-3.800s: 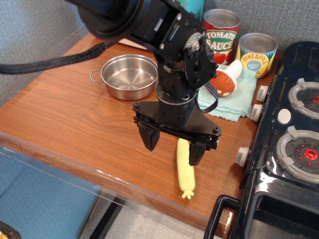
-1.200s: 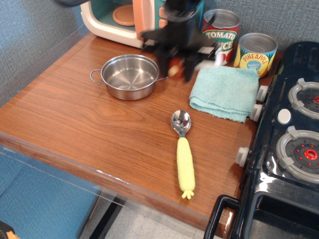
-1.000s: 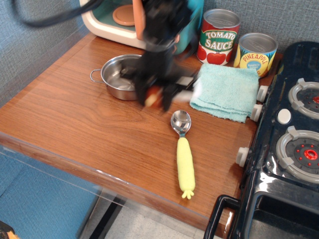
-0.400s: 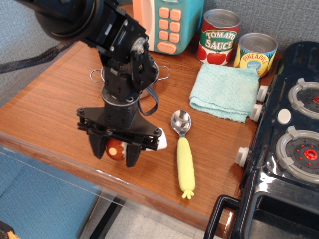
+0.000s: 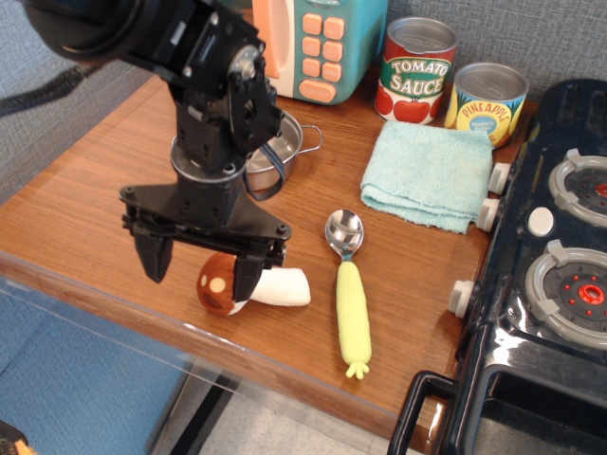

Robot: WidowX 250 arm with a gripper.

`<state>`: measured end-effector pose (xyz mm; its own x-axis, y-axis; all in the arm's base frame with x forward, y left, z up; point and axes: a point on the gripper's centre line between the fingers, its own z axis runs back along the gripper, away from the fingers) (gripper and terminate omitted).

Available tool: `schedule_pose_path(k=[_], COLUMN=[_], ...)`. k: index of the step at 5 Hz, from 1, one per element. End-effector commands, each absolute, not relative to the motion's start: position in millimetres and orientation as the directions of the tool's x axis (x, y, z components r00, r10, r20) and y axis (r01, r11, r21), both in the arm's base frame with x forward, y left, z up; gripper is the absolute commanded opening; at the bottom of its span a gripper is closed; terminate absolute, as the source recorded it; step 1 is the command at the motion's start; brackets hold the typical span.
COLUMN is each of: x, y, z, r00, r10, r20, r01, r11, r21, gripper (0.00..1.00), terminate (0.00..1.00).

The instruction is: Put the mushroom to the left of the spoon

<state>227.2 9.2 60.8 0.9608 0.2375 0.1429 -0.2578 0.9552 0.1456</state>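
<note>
The mushroom (image 5: 248, 285) lies on its side on the wooden table, its reddish-brown spotted cap to the left and its white stem pointing right. It is just left of the spoon (image 5: 349, 289), which has a shiny metal bowl and a pale-yellow handle pointing at the front edge. My black gripper (image 5: 199, 272) hangs open just above the mushroom's cap, the right finger in front of the cap and the left finger well apart to its left. It holds nothing.
A steel pot (image 5: 283, 142) sits behind the arm, mostly hidden. A teal cloth (image 5: 432, 176), two cans (image 5: 417, 66) and a toy microwave (image 5: 318, 43) stand at the back. A black toy stove (image 5: 550, 275) fills the right side. The table's front edge (image 5: 237, 351) is close to the mushroom.
The gripper carried the mushroom from the back right down to the left of the spoon. It has since opened, let go of the mushroom and lifted slightly to the left.
</note>
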Motion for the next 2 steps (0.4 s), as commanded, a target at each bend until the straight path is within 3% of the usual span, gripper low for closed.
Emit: schedule_pose_path(k=[1,2], x=[230.4,230.4], y=[3.5,3.5], z=[80.6,80.6], r00=[0.959,0.959], r10=[0.225,0.225], r20=[0.174,0.174], r01=[-0.248,-0.248], r11=[0.961,0.961], r21=[0.123,0.123], gripper=[1.0,1.0], terminate=[0.0,1.0])
